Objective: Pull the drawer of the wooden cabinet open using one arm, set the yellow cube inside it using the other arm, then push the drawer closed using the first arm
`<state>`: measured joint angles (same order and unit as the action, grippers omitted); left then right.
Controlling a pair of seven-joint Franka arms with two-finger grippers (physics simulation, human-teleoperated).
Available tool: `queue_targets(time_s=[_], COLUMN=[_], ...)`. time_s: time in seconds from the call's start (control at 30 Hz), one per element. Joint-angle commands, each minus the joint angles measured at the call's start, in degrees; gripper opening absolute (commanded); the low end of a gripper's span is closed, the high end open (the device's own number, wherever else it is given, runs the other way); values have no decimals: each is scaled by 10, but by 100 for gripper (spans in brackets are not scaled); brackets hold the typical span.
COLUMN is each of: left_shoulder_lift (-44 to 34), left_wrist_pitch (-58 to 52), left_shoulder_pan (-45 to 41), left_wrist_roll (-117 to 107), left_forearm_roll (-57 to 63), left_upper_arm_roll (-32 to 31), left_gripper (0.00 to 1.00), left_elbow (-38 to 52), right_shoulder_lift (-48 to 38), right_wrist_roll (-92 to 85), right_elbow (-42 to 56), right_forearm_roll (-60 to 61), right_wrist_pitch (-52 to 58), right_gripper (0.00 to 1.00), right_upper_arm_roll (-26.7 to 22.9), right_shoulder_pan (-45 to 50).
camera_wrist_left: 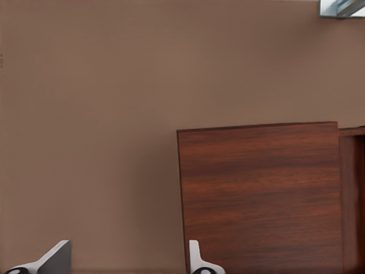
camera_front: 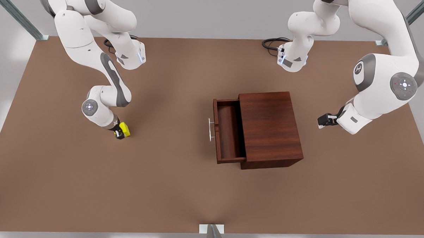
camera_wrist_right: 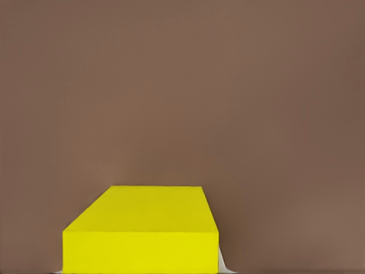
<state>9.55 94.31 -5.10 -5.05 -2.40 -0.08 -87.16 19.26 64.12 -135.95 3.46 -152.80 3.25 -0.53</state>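
The wooden cabinet [camera_front: 268,124] stands mid-table. Its drawer [camera_front: 229,133] is pulled out toward the front view's left, its silver handle [camera_front: 210,129] in front and nothing inside. At the front view's left, my right gripper [camera_front: 121,132] is down at the table, shut on the yellow cube [camera_front: 125,129]. In the right wrist view the cube [camera_wrist_right: 140,228] sits between the fingers, and one white fingertip [camera_wrist_right: 222,264] touches its side. My left gripper [camera_front: 324,120] waits open at the front view's right, beyond the cabinet's back. Its wrist view shows the cabinet top [camera_wrist_left: 256,194], the drawer's edge [camera_wrist_left: 352,200] and two spread fingertips [camera_wrist_left: 57,254].
The brown table [camera_front: 160,187] lies bare around the cabinet. Black cables [camera_front: 273,43] lie at the far edge near the arm bases. Metal frame posts stand at the corners [camera_front: 42,36] and at the middle of the near edge [camera_front: 211,231].
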Motion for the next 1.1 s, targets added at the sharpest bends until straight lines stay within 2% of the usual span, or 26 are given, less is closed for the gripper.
queue_targets(time_s=[0.0,0.07,0.2,0.3,0.43,0.6,0.8,0.97,1.07], left_shoulder_lift=[-1,-1,-1,-1,-1,-1,-1,-1,-1], left_wrist_pitch=[-1,0,-1,-1,-1,-1,-1,-1,-1], left_shoulder_pan=[0,0,0,0,0,0,0,0,0], left_wrist_roll=[18,18,18,18,17,17,17,17,17], left_forearm_roll=[1,1,1,1,1,1,1,1,1], left_upper_arm_roll=[0,0,0,0,0,0,0,0,0], left_gripper=[100,100,100,100,100,100,100,100,100], left_elbow=[1,1,1,1,0,0,0,0,-1], right_shoulder_lift=[1,-3,-69,-91,-52,-38,-25,91,124], right_wrist_roll=[5,7,22,93,191,285,402,498,535], right_elbow=[1,1,20,111,332,428,466,623,658], right_forearm_roll=[-1,0,3,3,-1,-2,-2,0,1], right_wrist_pitch=[-6,-6,49,159,371,426,427,437,406], right_gripper=[71,56,52,52,53,53,53,55,55], right_upper_arm_roll=[0,0,12,41,55,55,55,55,55], right_shoulder_pan=[0,0,3,4,50,150,253,308,335])
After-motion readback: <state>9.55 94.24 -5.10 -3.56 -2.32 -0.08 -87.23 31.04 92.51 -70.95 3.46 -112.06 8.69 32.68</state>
